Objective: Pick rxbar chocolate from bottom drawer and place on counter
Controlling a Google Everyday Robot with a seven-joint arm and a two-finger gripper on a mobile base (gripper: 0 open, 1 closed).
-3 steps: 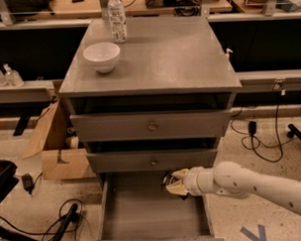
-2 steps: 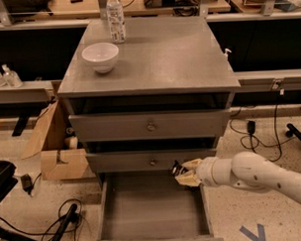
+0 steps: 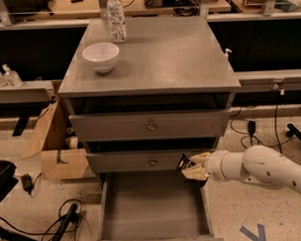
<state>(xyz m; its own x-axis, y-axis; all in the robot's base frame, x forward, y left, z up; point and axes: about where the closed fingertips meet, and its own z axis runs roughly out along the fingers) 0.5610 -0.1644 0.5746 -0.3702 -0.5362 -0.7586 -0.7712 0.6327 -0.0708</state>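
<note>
The bottom drawer is pulled open and its grey floor is bare. My gripper hangs over the drawer's back right corner, level with the middle drawer front. Its pale fingers are shut on a small dark bar, the rxbar chocolate, which sticks out to the left. The white arm reaches in from the right. The grey counter is the cabinet top above.
A white bowl and a clear water bottle stand at the counter's back left. Two shut drawer fronts with round knobs sit above the open drawer. A cardboard box and cables lie on the floor to the left.
My gripper has lifted up and a little to the right with the dark bar in it, from above the drawer floor to the height of the middle drawer front.
</note>
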